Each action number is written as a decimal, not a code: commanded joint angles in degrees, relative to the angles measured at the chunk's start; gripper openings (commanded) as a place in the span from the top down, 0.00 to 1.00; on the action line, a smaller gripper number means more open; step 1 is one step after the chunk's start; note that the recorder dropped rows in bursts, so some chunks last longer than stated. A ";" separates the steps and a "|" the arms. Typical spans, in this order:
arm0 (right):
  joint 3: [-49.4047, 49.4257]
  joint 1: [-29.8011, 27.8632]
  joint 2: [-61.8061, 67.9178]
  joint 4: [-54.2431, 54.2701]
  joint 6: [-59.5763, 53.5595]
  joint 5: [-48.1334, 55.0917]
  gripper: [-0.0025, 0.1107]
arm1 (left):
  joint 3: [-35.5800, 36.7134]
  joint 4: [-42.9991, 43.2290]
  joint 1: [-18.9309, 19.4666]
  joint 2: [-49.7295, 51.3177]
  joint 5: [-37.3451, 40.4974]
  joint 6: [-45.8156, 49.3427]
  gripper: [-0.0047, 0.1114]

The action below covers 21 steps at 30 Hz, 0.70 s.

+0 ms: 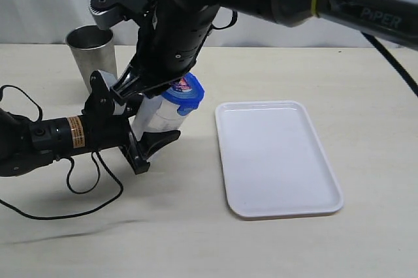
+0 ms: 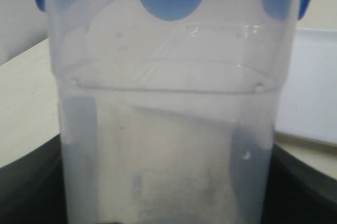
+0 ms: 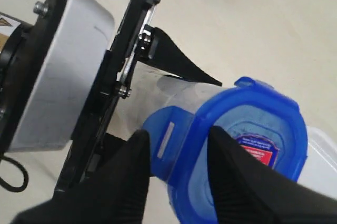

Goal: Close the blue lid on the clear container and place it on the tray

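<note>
At centre left of the exterior frame, left gripper [image 1: 149,121]: your low-lying black gripper is clamped on the tall, narrow, translucent plastic clear container [image 1: 155,116], with a finger on either side of its wall.
clear container: you hold it tilted, its top leaning toward the upper right. It is near the tray's left edge but apart from it, not on it. In the left wrist frame it fills nearly the whole picture.
blue lid [image 1: 186,95]: this small bright blue plastic cap has snap flaps and a red-and-blue sticker, and it sits on the container's mouth. I cannot tell whether every flap is snapped down.
right gripper [image 3: 176,137]: your right arm reaches across from the upper right. Its two black fingers stand astride one side flap of the lid, and I cannot tell whether they squeeze it.
tray [image 1: 281,160]: this flat white rectangular plastic tray with a low rim lies right of centre on the pale table [image 1: 196,239].
steel cup [image 1: 91,53]: this tapered metal cup stands upright at upper left, behind your left gripper.
</note>
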 commanded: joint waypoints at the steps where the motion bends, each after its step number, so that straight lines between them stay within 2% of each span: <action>1: 0.79 1.36 1.92 -5.97 5.06 2.45 0.68 | -0.31 -0.13 -0.14 -0.86 -3.97 -0.21 0.96; 6: 0.79 1.80 3.35 -6.17 5.14 4.63 0.69 | -0.31 -0.12 -0.14 -0.86 -4.10 -0.21 0.96; 10: 0.79 3.63 5.48 -8.58 4.19 4.94 0.74 | -0.31 -0.12 -0.14 -0.86 -4.21 -0.21 0.96; 14: 0.79 5.86 6.55 -13.90 4.19 5.05 0.74 | -0.31 -0.02 -0.14 -0.86 -4.21 -0.21 0.96; 21: 0.79 7.12 6.47 -16.93 3.50 4.74 0.74 | -0.31 -0.02 -0.14 -0.86 -4.21 -0.21 0.96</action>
